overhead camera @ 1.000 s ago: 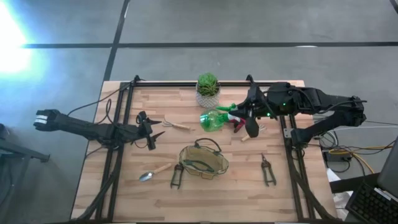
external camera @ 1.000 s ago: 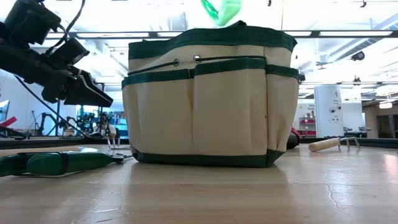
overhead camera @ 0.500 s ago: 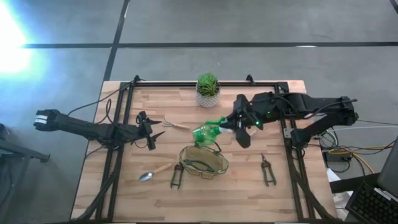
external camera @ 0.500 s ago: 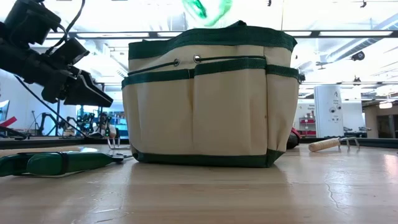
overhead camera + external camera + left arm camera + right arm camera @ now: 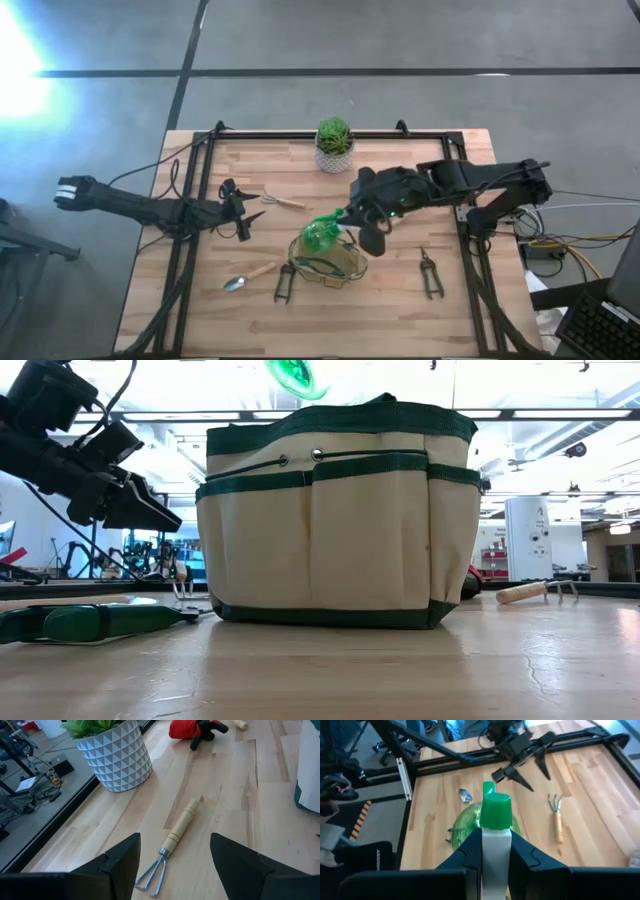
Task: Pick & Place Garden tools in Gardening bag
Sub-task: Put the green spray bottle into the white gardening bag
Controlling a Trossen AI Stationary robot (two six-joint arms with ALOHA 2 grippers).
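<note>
Pale wooden bench [image 5: 200, 300] under us, grey floor around it. Our right end effector [image 5: 490, 851] is clamped on the neck of the green spray bottle [image 5: 322, 235], which hangs over the rear rim of the gardening bag [image 5: 328, 262] at mid-bench, its long axis running from the fingers toward the left edge. We judge the drop needs a short carry toward the front edge. Our left end effector [image 5: 172, 857], jaws apart, waits over the rake [image 5: 170, 842] nearer the left edge. Only the low view shows the bottle well clear above the bag's top.
</note>
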